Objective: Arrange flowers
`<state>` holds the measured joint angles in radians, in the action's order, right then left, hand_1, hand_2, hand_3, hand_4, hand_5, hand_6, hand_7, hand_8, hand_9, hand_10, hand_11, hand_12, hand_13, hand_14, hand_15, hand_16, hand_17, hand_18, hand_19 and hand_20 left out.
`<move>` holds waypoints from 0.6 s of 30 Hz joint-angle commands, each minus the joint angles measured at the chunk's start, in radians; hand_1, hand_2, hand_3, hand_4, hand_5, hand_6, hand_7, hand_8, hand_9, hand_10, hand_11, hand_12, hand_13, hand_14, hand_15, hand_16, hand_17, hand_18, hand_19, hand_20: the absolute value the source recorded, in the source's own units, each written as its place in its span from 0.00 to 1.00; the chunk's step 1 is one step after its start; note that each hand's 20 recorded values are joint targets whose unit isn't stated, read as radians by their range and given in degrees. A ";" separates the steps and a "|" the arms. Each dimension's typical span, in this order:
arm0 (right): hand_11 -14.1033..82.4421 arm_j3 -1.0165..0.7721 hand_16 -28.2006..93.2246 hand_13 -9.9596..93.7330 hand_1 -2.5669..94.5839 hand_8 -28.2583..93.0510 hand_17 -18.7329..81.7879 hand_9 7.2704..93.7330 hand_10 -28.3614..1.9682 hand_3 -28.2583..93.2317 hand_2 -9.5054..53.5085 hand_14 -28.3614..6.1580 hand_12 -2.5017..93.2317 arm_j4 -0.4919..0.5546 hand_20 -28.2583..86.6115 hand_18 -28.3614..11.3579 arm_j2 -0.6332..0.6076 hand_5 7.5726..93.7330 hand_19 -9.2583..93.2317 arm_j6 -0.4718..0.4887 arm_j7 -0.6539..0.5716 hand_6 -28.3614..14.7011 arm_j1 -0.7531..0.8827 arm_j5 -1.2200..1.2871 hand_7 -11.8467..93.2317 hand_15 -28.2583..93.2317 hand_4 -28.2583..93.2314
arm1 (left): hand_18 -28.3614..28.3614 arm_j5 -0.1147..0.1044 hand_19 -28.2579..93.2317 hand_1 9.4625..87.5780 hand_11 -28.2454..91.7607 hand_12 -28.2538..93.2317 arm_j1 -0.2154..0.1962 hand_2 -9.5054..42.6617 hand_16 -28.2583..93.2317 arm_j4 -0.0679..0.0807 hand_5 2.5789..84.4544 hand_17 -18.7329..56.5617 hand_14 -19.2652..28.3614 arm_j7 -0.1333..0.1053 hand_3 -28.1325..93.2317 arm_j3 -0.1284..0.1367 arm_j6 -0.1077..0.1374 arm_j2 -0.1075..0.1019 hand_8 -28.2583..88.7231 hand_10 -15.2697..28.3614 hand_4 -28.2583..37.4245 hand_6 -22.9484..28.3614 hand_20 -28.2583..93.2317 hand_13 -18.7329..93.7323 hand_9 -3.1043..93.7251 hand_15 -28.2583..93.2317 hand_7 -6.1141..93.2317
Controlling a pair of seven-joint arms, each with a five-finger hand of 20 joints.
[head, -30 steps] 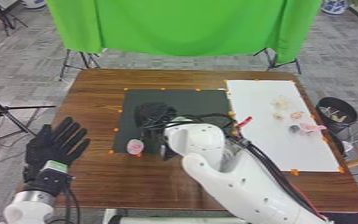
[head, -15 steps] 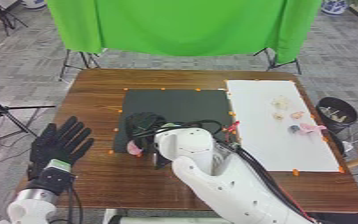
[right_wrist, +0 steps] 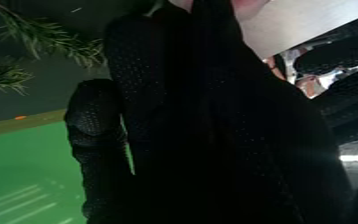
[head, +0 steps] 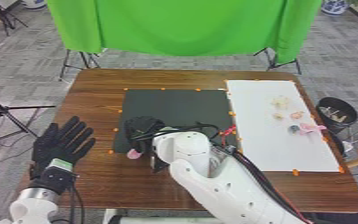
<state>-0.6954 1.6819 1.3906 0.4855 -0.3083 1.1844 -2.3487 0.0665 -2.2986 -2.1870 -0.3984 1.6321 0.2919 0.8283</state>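
Head view: the right hand [head: 144, 126] is over the dark mat [head: 193, 102], a pink flower [head: 134, 154] just beside it; whether it grips that, I cannot tell. The left hand [head: 63, 142] is spread open. Several blooms [head: 280, 103] on the white sheet [head: 264, 155] probably remain to be arranged.

Right wrist view: green sprigs [right_wrist: 47, 37] against the mat suggest the arrangement is partly done.

1. Pink bloom [head: 134, 154], rounded, at the near edge of the dark mat [head: 189, 106], toward its left corner.
2. Green sprigs [right_wrist: 55, 37], needle-leaved, against the mat.
3. Pale cream flower [head: 281, 102], loose in form, well right of the mat.
4. Two small peach flowers [head: 296, 115], side by side, right of the mat.
5. Blue-grey flower [head: 294, 129] and pink flower [head: 312, 128], adjacent, likewise right of the mat.
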 commanded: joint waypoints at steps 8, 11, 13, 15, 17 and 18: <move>0.29 -0.025 0.45 0.82 0.65 0.28 0.56 0.90 0.62 0.70 0.04 0.58 0.35 0.008 0.58 0.18 0.048 0.80 0.91 -0.049 -0.060 0.67 -0.091 0.062 0.42 0.67 0.00 | 0.77 0.002 0.56 0.25 0.40 0.32 -0.009 0.43 0.17 -0.004 0.48 0.15 0.75 -0.005 0.83 0.002 -0.006 -0.004 0.16 0.72 0.00 0.63 0.29 0.38 0.39 0.53 0.22; 0.29 -0.012 0.45 0.82 0.65 0.28 0.56 0.90 0.61 0.70 0.04 0.58 0.35 -0.036 0.58 0.18 0.064 0.80 0.91 -0.059 -0.061 0.67 -0.110 0.035 0.42 0.67 0.00 | 0.77 -0.001 0.56 0.25 0.40 0.33 -0.001 0.43 0.17 -0.003 0.48 0.15 0.75 -0.010 0.83 -0.005 -0.003 -0.013 0.16 0.72 0.00 0.63 0.29 0.38 0.39 0.53 0.22; 0.29 -0.005 0.45 0.82 0.65 0.28 0.56 0.90 0.62 0.70 0.04 0.58 0.35 -0.061 0.58 0.18 0.070 0.80 0.91 -0.072 -0.067 0.67 -0.119 0.026 0.42 0.66 0.00 | 0.77 0.000 0.56 0.25 0.40 0.33 0.004 0.43 0.17 -0.002 0.48 0.15 0.75 -0.011 0.83 -0.009 -0.004 -0.014 0.16 0.72 0.00 0.63 0.29 0.38 0.39 0.53 0.22; 0.29 0.000 0.45 0.82 0.64 0.27 0.56 0.90 0.62 0.70 0.04 0.58 0.35 -0.081 0.58 0.17 0.077 0.80 0.91 -0.073 -0.067 0.67 -0.124 0.012 0.42 0.66 0.00 | 0.77 -0.002 0.56 0.25 0.40 0.33 0.007 0.43 0.17 -0.002 0.48 0.15 0.75 -0.010 0.83 -0.012 0.000 -0.014 0.16 0.72 0.00 0.63 0.29 0.38 0.39 0.53 0.22; 0.29 0.000 0.45 0.82 0.64 0.27 0.56 0.90 0.62 0.71 0.04 0.58 0.35 -0.097 0.58 0.17 0.084 0.80 0.91 -0.065 -0.063 0.67 -0.125 0.002 0.42 0.66 0.00 | 0.77 -0.003 0.56 0.25 0.40 0.33 0.008 0.43 0.17 -0.002 0.48 0.15 0.75 -0.011 0.83 -0.014 0.003 -0.013 0.16 0.72 0.00 0.63 0.29 0.38 0.39 0.53 0.22; 0.29 0.000 0.45 0.82 0.64 0.27 0.56 0.90 0.62 0.70 0.04 0.58 0.35 -0.107 0.58 0.17 0.091 0.80 0.91 -0.061 -0.059 0.67 -0.124 -0.010 0.42 0.66 0.00 | 0.77 -0.005 0.56 0.25 0.40 0.33 0.006 0.43 0.17 -0.003 0.48 0.15 0.75 -0.018 0.83 -0.015 0.003 -0.015 0.16 0.72 0.00 0.63 0.29 0.38 0.39 0.53 0.22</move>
<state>-0.7048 1.6126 1.4490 0.4268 -0.3650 1.0729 -2.3202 0.0650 -2.2952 -2.1873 -0.4106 1.6235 0.2918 0.8161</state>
